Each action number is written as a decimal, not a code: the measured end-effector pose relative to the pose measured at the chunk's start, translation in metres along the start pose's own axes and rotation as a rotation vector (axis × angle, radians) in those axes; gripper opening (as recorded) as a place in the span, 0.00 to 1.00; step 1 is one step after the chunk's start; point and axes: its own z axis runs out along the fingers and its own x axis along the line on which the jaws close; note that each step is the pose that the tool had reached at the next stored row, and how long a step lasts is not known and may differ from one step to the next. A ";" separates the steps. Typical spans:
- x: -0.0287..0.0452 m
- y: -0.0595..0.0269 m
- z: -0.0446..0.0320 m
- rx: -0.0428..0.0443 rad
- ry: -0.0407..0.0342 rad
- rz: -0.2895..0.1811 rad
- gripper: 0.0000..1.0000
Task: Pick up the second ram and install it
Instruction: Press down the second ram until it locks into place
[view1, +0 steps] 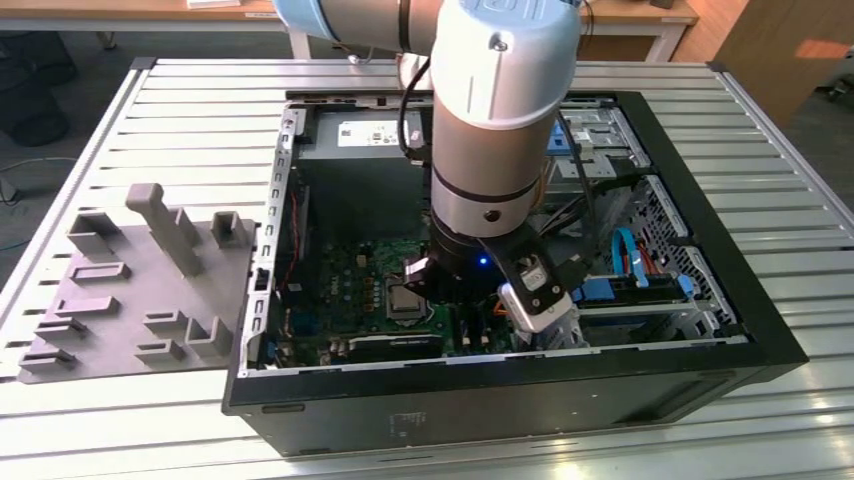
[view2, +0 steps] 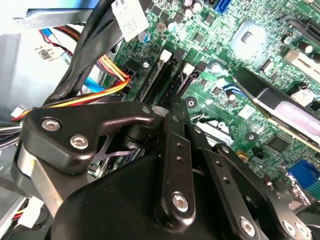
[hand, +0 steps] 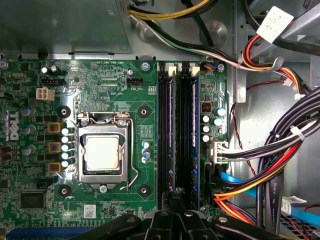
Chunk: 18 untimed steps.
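The arm reaches down into the open case (view1: 747, 340), putting the gripper (hand: 176, 197) right over the motherboard's (hand: 105, 80) memory slots (hand: 162, 135), presumably so a stick can be pressed straight down. In the first wrist view two sticks seem seated there; the ram (hand: 194, 135) appears to stand just beyond the fingertips. I cannot tell how far the jaws are apart, or whether they grip anything.

- I'm looking at a lab or workshop: a slatted aluminium workbench (view1: 160, 100) carries an open computer case (view1: 721, 340).
- A grey fixture tray (view1: 120, 300) lies beside it; wooden desks (view1: 641, 20) stand behind.
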 end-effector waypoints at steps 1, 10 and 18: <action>-0.0001 0.0002 -0.0014 -0.0018 -0.0005 0.000 0.11; -0.0009 0.0002 -0.0222 0.0009 0.0002 0.000 0.11; -0.0007 0.0060 -0.0218 -0.0006 0.0005 0.000 0.11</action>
